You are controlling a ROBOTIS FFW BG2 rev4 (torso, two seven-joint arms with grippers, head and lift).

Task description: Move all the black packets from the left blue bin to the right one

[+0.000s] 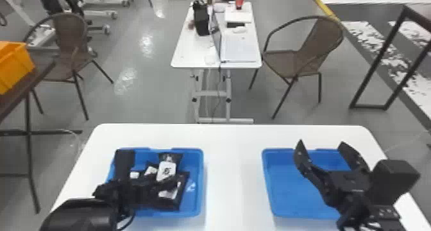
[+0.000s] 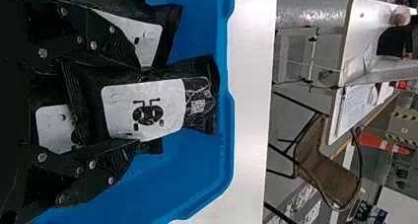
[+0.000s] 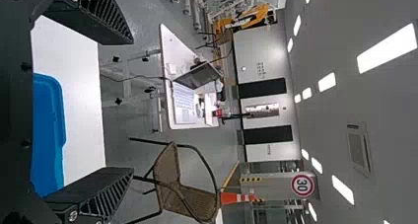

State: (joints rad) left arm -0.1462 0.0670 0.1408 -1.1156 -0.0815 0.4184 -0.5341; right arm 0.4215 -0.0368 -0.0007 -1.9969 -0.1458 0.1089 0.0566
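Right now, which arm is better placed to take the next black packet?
Probably the left: its pincer straddles a white-labelled packet in the left bin; the right pincer hangs over the right bin.

In the head view the left black metal claw (image 1: 154,187) covers parts of the left blue plastic bin (image 1: 201,182) and the black packets (image 1: 176,157) with white labels; how many lie there cannot be told. The right black metal claw (image 1: 321,142) hides some of the right blue plastic bin (image 1: 268,182). The bottom edge crops the white tabletop (image 1: 231,169), the left edge an orange plastic crate (image 1: 14,66).
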